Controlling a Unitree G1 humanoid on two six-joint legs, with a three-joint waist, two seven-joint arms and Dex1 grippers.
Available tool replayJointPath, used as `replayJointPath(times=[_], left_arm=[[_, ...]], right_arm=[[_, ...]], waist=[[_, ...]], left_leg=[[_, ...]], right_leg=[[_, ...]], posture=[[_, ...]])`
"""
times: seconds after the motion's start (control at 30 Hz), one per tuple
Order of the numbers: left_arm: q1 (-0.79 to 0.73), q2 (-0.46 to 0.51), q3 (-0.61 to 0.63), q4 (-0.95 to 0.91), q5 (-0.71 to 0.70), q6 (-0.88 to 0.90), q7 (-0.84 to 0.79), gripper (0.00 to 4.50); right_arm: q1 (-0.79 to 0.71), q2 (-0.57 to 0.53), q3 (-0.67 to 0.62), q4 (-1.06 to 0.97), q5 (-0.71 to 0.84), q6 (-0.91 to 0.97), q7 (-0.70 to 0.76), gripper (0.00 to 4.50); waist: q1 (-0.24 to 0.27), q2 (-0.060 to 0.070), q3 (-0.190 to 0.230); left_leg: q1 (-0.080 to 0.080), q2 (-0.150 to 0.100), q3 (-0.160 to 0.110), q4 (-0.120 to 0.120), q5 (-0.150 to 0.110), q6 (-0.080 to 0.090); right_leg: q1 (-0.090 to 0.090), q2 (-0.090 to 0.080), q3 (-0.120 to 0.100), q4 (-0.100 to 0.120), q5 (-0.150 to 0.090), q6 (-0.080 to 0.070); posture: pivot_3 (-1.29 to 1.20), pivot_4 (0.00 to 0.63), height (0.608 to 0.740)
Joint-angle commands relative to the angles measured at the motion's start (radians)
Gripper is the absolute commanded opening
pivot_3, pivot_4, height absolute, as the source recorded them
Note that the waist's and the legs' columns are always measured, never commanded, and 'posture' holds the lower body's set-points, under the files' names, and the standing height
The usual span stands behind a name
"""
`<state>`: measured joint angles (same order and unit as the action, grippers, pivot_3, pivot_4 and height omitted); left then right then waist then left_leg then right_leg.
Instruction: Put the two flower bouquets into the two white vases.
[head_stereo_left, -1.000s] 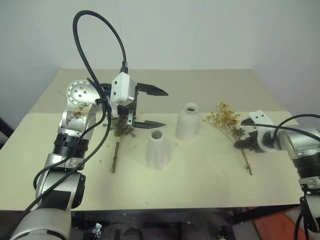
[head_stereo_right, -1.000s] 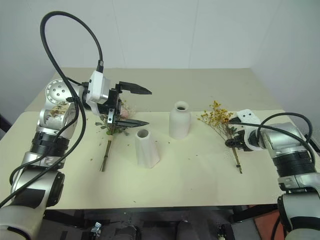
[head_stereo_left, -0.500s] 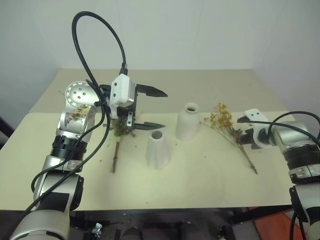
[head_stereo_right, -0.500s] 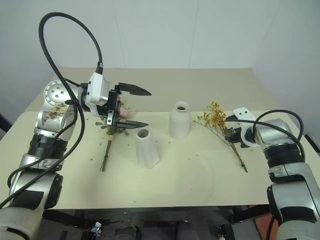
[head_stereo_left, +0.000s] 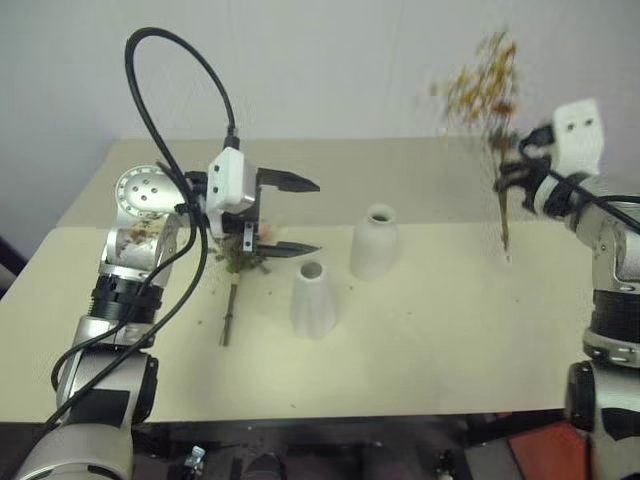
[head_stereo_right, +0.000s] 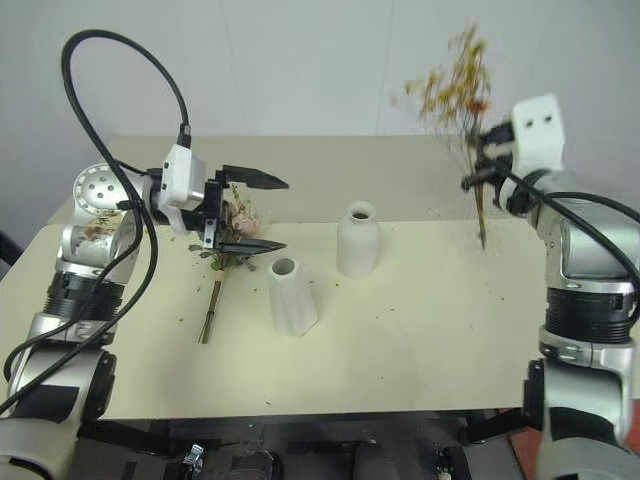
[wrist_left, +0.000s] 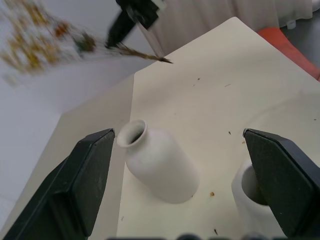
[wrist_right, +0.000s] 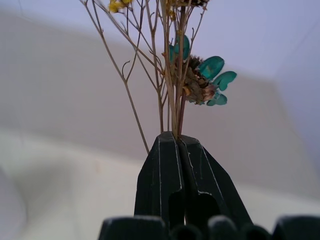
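My right gripper (head_stereo_left: 512, 172) is shut on the stems of the thin yellow-orange flower bouquet (head_stereo_left: 484, 84). It holds the spray upright, high above the table's right side, with the stem end (head_stereo_left: 505, 240) hanging below. The right wrist view shows both fingers (wrist_right: 165, 165) pressed together on the stems (wrist_right: 175, 100). The pink rose bouquet (head_stereo_right: 236, 214) lies on the table at the left, and my left gripper (head_stereo_left: 315, 215) hovers open over it, pointing right. The cone-shaped white vase (head_stereo_left: 313, 298) and the bottle-shaped white vase (head_stereo_left: 374, 242) stand upright mid-table, both empty.
The beige table (head_stereo_left: 450, 340) has bare surface in front of and to the right of the vases. Small flower crumbs are scattered around the rose stem (head_stereo_left: 228, 315). A black cable (head_stereo_left: 165, 60) arcs above my left arm.
My right gripper closed on the yellow-orange spray and lifted it off the table, swinging it upright and high. The left gripper stayed open over the roses.
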<state>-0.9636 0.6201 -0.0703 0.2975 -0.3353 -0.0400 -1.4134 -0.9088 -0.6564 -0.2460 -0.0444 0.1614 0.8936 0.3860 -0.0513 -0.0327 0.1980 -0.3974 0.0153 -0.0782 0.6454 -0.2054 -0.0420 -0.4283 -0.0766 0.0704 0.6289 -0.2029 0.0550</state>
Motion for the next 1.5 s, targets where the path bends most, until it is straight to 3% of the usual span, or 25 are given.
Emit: replayJointPath(times=[0.03, 0.13, 0.4, 0.67, 1.5], left_arm=[[0.002, 0.017, 0.042, -0.004, -0.007, 0.009, 0.030, 4.50], [0.023, 0.009, 0.069, 0.012, -0.036, 0.035, 0.046, 4.50], [0.092, 0.014, 0.086, -0.017, -0.044, 0.085, 0.076, 4.50], [0.139, 0.013, 0.098, -0.068, -0.047, 0.131, 0.125, 4.50], [0.180, 0.030, 0.114, -0.116, -0.042, 0.152, 0.152, 4.50]], right_arm=[[-0.003, 0.108, -0.093, -0.095, 0.043, -0.191, -0.095, 0.03], [-0.017, 0.252, -0.128, -0.113, 0.125, -0.299, -0.123, 0.03], [-0.007, 0.439, -0.104, -0.032, 0.240, -0.567, -0.074, 0.03], [0.015, 0.489, -0.049, 0.103, 0.233, -0.723, -0.032, 0.03], [0.194, 0.520, 0.077, 0.160, 0.207, -0.857, 0.023, 0.03]], waist=[[0.000, 0.000, 0.000], [-0.007, 0.000, 0.000], [-0.017, 0.001, 0.000], [-0.018, 0.001, 0.000], [-0.019, 0.001, 0.000]], left_leg=[[0.000, 0.000, 0.000, 0.000, 0.000, 0.000], [0.000, 0.000, 0.000, 0.000, 0.000, 0.000], [0.000, 0.000, 0.000, 0.000, 0.000, 0.000], [0.001, 0.000, -0.001, -0.001, 0.000, 0.000], [0.001, 0.000, -0.001, -0.001, 0.000, 0.000]], right_leg=[[0.000, 0.000, 0.000, 0.000, 0.000, 0.000], [0.001, 0.000, 0.000, 0.000, 0.001, -0.001], [0.000, 0.000, 0.000, 0.001, 0.002, -0.003], [0.001, 0.000, 0.000, 0.001, 0.002, -0.003], [0.000, 0.000, 0.000, 0.001, 0.002, -0.003]], posture=[[0.00, 0.150, 0.740], [0.00, 0.150, 0.740], [0.00, 0.150, 0.740], [0.00, 0.150, 0.740], [0.00, 0.150, 0.740]])
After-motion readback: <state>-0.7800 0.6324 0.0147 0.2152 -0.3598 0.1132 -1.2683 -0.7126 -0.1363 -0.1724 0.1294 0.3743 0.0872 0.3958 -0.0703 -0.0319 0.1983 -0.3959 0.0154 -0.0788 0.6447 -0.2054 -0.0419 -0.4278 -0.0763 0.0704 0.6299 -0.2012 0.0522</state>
